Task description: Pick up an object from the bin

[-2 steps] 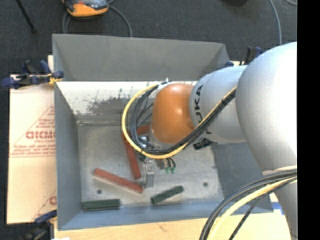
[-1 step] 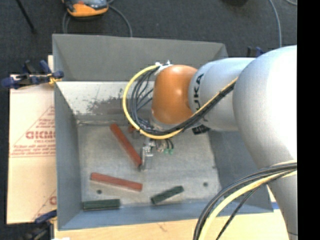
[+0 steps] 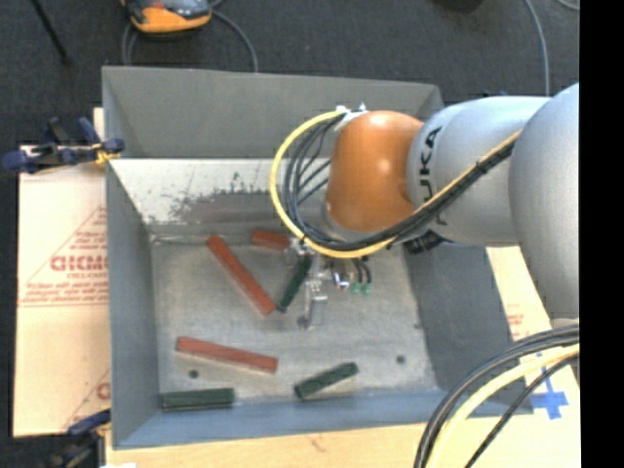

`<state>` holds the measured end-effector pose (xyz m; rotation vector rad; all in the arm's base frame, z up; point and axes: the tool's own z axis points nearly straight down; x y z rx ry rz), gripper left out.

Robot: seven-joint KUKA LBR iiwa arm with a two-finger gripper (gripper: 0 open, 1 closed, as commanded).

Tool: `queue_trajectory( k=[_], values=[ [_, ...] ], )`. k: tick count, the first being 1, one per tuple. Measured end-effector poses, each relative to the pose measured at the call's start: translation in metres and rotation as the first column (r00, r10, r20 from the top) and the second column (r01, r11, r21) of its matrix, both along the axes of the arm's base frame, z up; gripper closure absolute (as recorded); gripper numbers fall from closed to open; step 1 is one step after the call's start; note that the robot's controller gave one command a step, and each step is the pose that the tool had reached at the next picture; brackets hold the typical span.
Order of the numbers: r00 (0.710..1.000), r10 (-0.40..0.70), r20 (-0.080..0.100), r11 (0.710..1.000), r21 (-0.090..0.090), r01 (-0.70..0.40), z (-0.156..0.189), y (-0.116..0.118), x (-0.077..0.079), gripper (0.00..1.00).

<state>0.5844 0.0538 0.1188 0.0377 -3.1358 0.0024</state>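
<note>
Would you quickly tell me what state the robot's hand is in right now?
Hand: cannot be told whether it is open or closed, or holding anything; it is right beside a slanted dark green bar.

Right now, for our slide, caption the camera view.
Gripper low in the grey bin, beside a dark green bar and a slanting red bar.

Three red bars point(image 3: 239, 276), three dark green bars point(image 3: 327, 380)

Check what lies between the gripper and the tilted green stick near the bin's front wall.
Nothing: the camera view shows bare bin floor between the gripper and that green stick.
</note>
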Motion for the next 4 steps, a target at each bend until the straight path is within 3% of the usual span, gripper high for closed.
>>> queue_trajectory(
  k=[1, 2, 3, 4],
  values=[
    [1.0, -0.001, 0.02, 1.0, 0.003, 0.001, 0.011, 0.013, -0.006, 0.0],
    [0.994, -0.105, 0.009, 0.994, 0.004, 0.105, -0.047, 0.021, -0.011, 1.0],
    [0.994, -0.106, 0.009, 0.994, 0.004, 0.106, -0.047, 0.021, -0.011, 0.0],
    [0.994, -0.107, 0.009, 0.994, 0.004, 0.107, -0.047, 0.021, -0.011, 0.0]
  ],
)
